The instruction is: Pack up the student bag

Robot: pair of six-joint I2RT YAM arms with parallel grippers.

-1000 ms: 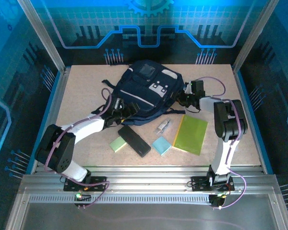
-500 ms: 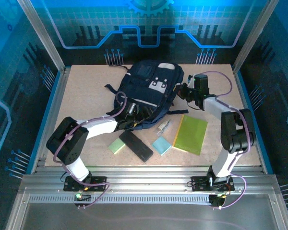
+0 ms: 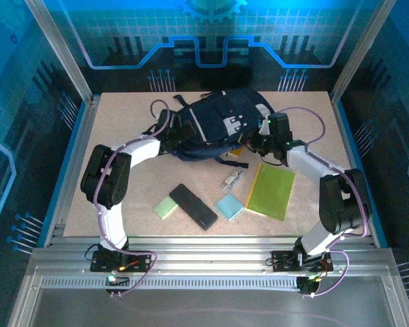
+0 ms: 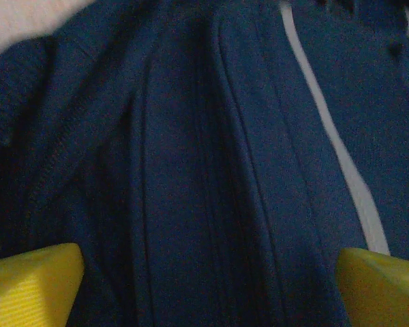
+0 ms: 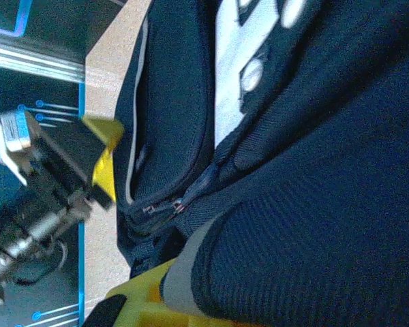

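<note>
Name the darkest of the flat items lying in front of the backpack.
The black rectangular case, between the pale green pad and the light blue pad; the folder is yellow-green.

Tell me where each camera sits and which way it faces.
Top external: above and behind, looking down on the tan table; left arm, right arm show.
Left wrist: on the left arm, close on the dark navy fabric backpack; yellow left fingers in bottom corners.
Right wrist: on the right arm, looking along the backpack; yellow right fingers at bottom.
Both wrist views share the backpack.
</note>
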